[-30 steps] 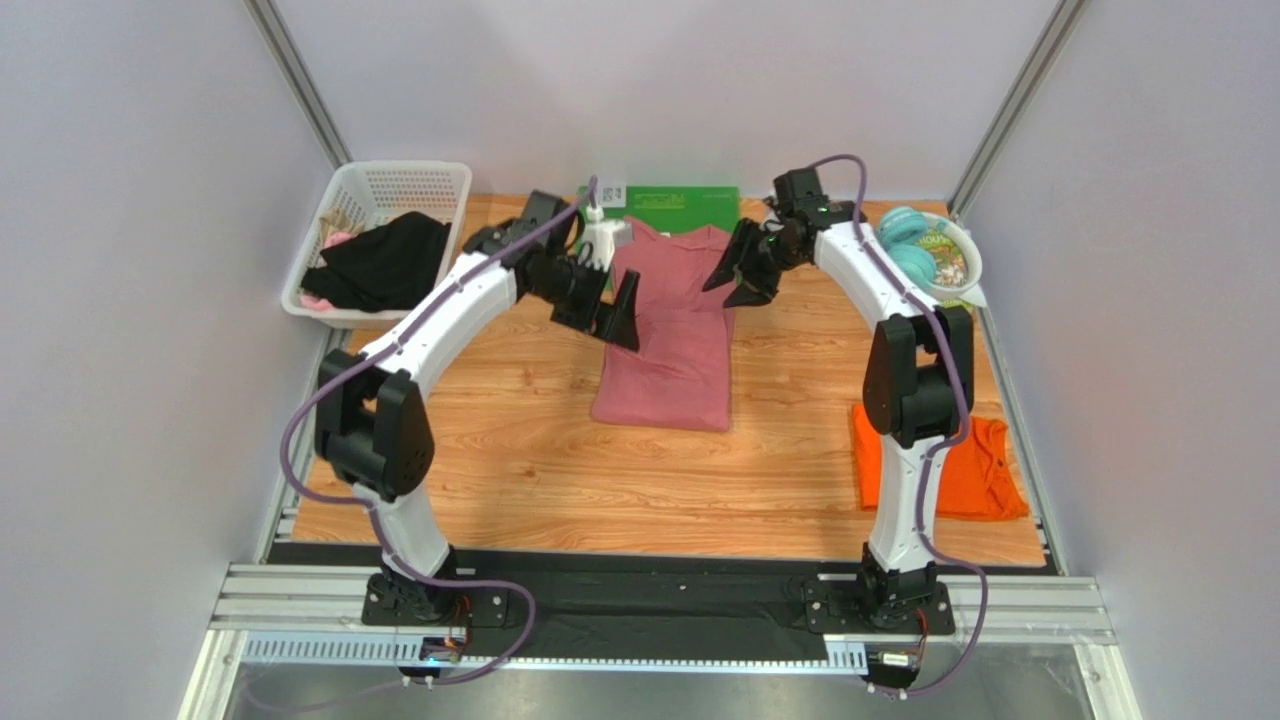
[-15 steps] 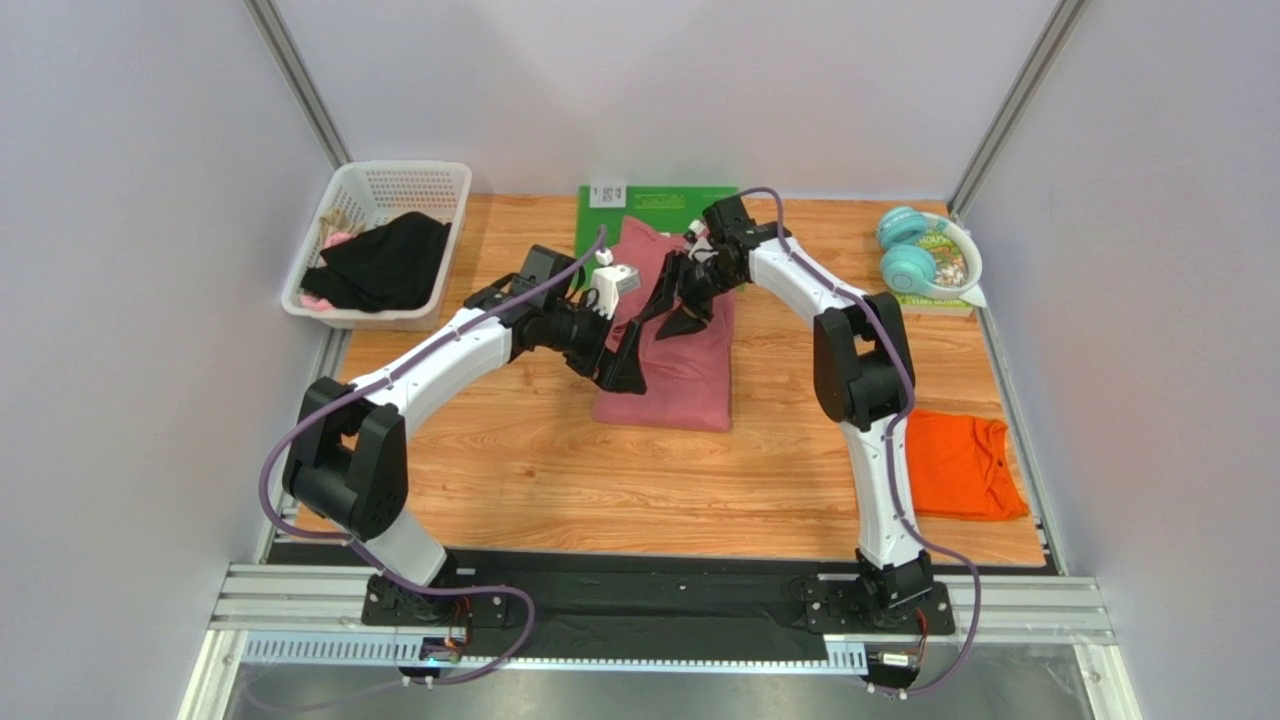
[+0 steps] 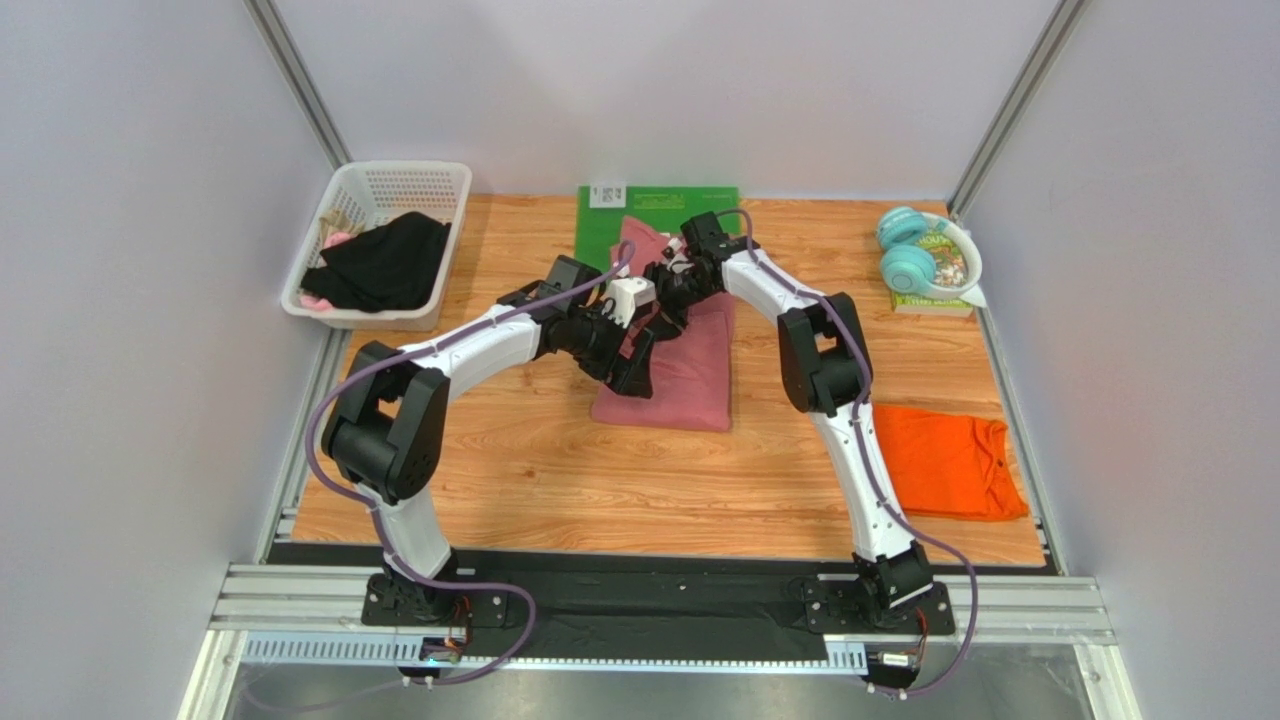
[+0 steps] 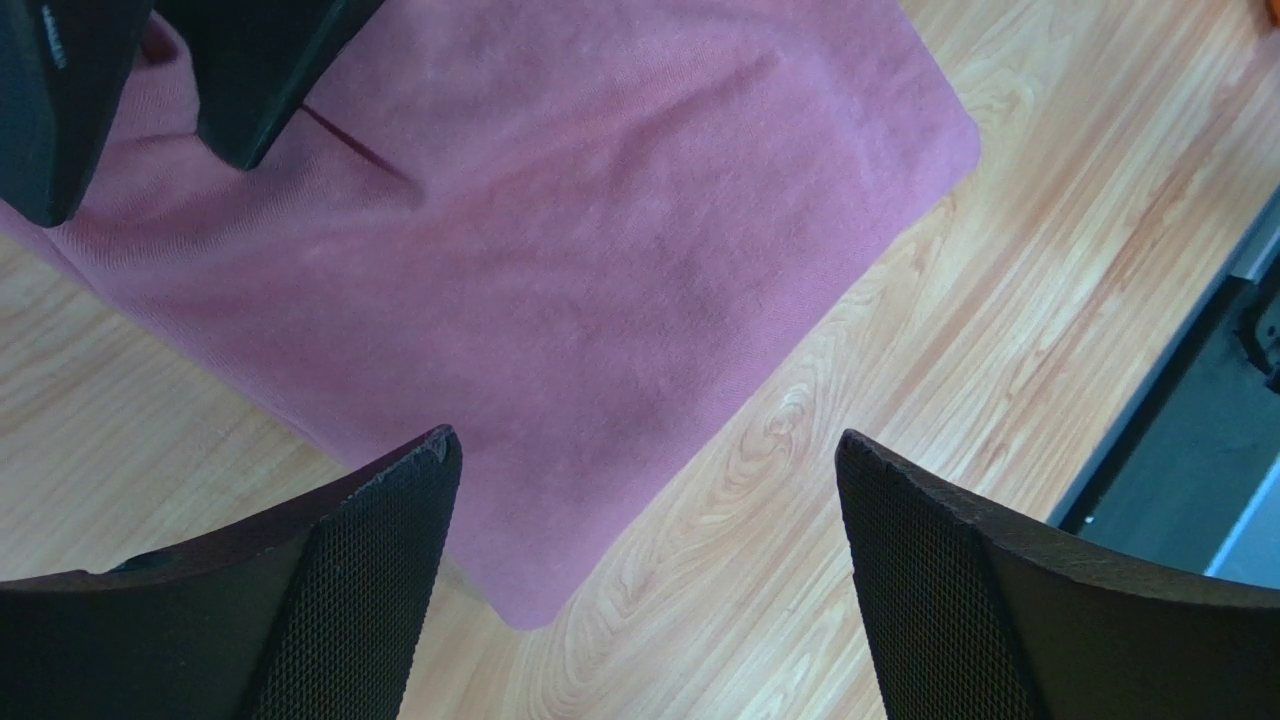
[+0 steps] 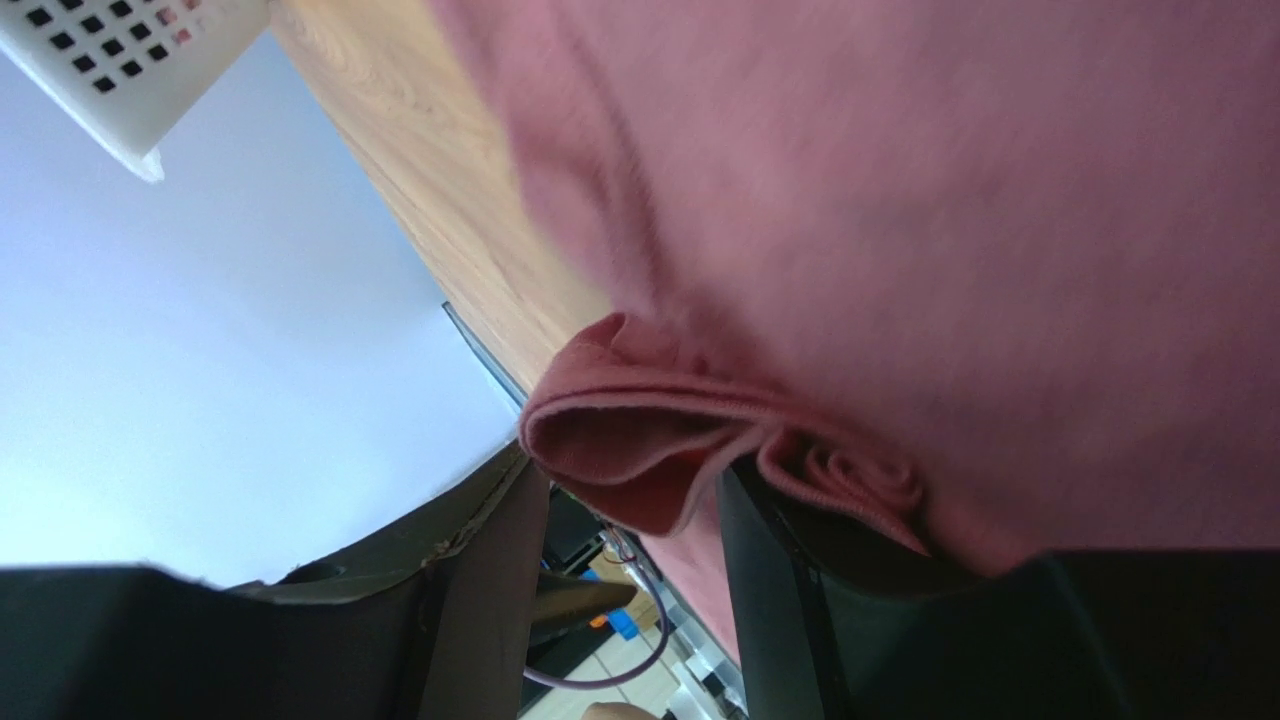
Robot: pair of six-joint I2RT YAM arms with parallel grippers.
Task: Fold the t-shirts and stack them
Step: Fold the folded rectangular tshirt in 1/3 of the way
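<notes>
Legible text: none. One small white label [image 3: 607, 194] stood on the far left corner of the flat green rectangular mat [image 3: 684, 203]; its marks were too small to read.

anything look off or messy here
The pink t-shirt isn't lying flat: its far end is bunched into a wad at the part-open right gripper, while the near half lies smooth on the table. The left gripper hangs open over a near corner. Black cloth is heaped in the white basket.
</notes>
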